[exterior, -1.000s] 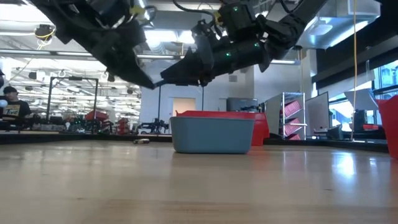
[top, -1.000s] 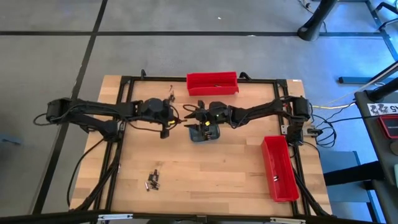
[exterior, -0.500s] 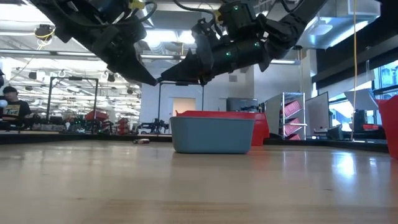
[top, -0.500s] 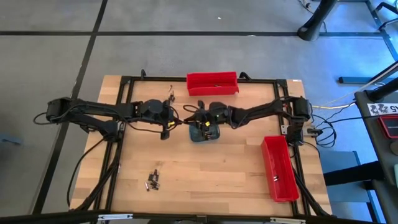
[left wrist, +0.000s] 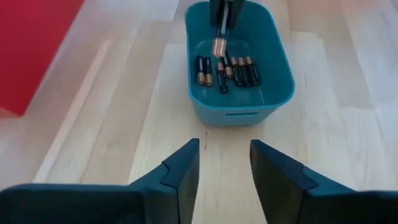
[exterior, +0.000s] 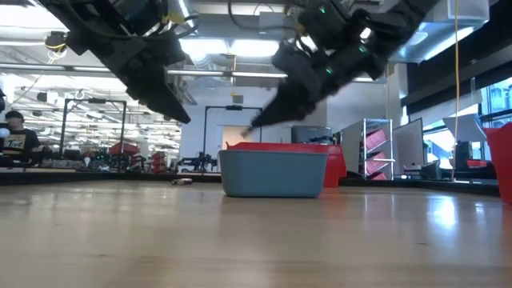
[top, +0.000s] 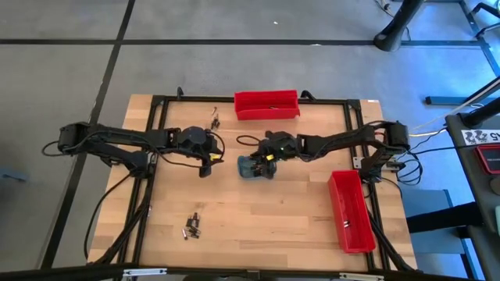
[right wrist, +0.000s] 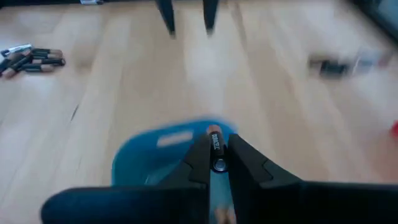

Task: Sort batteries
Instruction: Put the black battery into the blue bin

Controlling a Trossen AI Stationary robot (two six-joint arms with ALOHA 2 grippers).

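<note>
My right gripper [top: 262, 158] [right wrist: 217, 155] is shut on one battery [right wrist: 216, 144] above the blue tray [top: 255, 167] [left wrist: 273, 68]; the left wrist view shows that gripper [left wrist: 222, 15] with the battery [left wrist: 218, 45] sticking down toward the tray. Several batteries [left wrist: 227, 68] lie flat on the tray's floor. My left gripper [top: 217, 156] [left wrist: 224, 163] hangs open to the left of the tray, nothing between its fingers. More batteries [top: 191, 226] [right wrist: 30, 59] lie loose on the table near its front left. My right gripper pinches the battery between its two fingertips [right wrist: 200, 155], by the end nearer the wrist. The fingers come from the table's right, slanting down, and lie along the battery. Its copper end [right wrist: 214, 130] juts out past the tips, clear above the tray.
One red bin [top: 267, 104] stands at the far edge, another [top: 351, 212] along the right side. A few small pieces [top: 214, 119] lie near the far left of the frame. Bare wood lies in the middle and front of the table.
My two grippers met tip to tip above the tray. The right one shut there on the battery, then drew back toward the table's right edge with it, tip dipping toward the tray. My left gripper has stayed in place.
</note>
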